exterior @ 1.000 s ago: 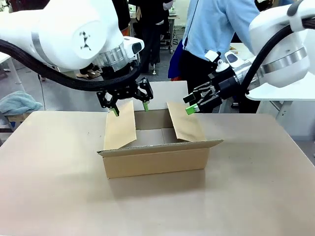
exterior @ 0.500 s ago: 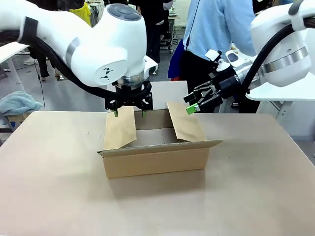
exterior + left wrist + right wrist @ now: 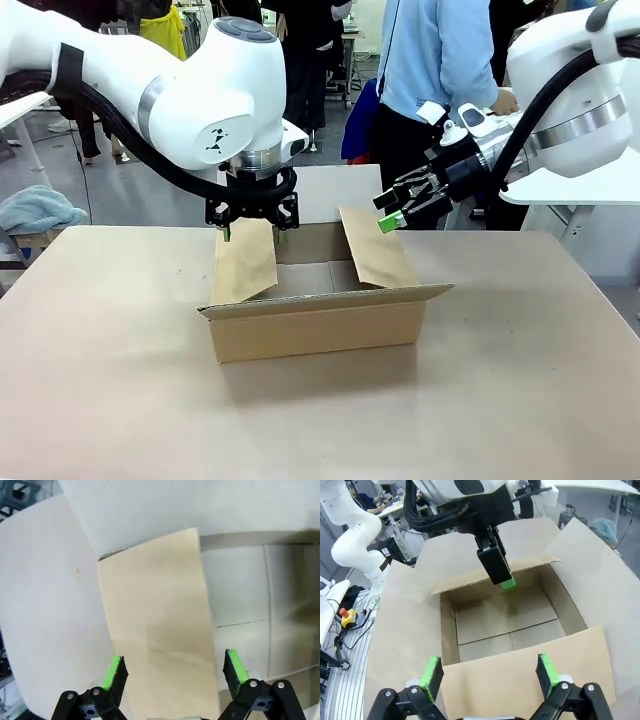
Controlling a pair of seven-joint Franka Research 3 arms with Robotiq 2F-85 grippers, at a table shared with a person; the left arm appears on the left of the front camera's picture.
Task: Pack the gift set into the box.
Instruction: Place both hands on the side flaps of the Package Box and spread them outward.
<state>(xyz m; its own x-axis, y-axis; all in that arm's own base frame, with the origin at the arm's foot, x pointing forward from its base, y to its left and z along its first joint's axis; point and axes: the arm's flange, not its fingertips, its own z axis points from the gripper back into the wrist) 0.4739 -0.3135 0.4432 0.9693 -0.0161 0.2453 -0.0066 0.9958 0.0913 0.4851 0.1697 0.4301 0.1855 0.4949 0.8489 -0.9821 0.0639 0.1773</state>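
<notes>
Left gripper spread wide, cardboard carton left flap between its fingers, right gripper spread likewise, hovering by the right flap.

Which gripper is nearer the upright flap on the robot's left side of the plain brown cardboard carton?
Left. The left gripper, open, straddles the left flap at its top edge; the right gripper, also open, hovers across the brown cardboard carton, by the opposite flap.
</notes>
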